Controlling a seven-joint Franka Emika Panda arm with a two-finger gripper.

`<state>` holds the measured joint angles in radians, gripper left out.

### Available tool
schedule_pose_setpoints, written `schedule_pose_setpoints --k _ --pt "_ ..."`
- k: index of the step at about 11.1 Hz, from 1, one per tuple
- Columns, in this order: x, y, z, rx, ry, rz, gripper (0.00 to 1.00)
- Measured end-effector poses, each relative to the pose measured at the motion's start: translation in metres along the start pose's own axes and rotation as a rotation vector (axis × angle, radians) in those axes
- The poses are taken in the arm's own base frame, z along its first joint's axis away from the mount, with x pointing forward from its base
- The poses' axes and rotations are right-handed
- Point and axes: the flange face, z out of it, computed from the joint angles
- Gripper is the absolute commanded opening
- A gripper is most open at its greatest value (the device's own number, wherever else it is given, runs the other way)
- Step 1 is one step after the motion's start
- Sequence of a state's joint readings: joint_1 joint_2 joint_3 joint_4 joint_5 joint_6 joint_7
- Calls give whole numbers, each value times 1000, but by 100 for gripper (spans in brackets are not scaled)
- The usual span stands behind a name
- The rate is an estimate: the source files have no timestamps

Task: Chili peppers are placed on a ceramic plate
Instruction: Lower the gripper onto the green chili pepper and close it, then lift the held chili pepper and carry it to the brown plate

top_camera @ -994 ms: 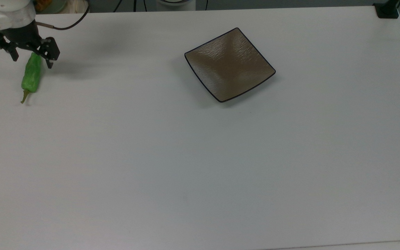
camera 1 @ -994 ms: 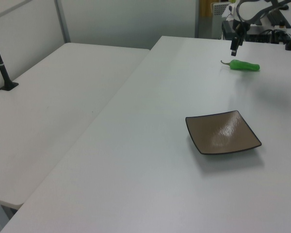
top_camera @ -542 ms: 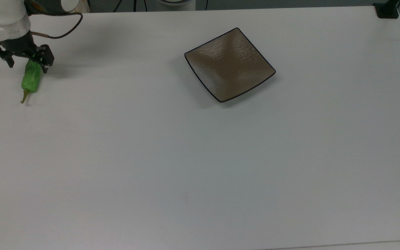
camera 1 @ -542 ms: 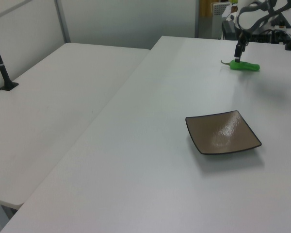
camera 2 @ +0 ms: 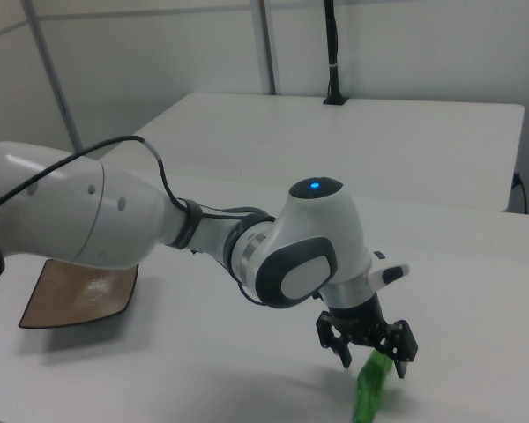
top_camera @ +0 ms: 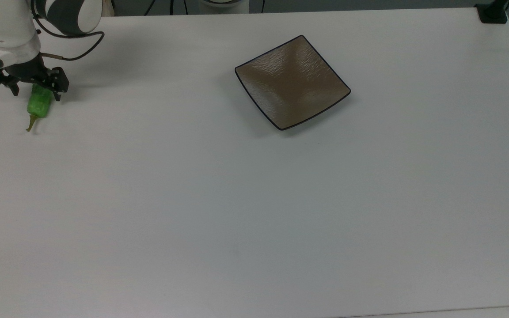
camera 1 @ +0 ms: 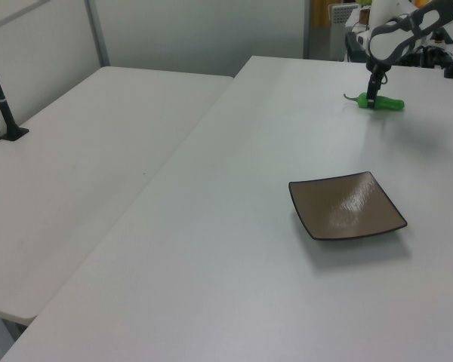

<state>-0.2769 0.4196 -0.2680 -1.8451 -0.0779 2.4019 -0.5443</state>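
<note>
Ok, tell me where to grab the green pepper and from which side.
Grip the pepper across its thick body, not the thin stem, coming straight down from above. It lies flat on the table, long and narrow, so fingers fit either side. The gripper is already above its body, nearer the stem end.

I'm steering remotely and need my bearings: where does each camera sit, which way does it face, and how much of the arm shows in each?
Top view: high above the table, looking down; gripper over the pepper at its far left.
Left view: low, beyond the plate, facing the arm's far corner; gripper tiny.
Right view: close behind the arm, facing across the table; gripper large.
All three share the pepper, plate and gripper.
</note>
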Motion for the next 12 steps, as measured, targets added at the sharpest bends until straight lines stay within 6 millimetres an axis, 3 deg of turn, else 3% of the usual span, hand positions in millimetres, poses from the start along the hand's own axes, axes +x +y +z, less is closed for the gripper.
schedule_pose_setpoints --k 1,2,12 --pt "1 -1 7 -1 -3 -12 34" --pt "0 -3 14 1 -10 -24 23" --pt "2 -4 15 13 -24 -101 22"
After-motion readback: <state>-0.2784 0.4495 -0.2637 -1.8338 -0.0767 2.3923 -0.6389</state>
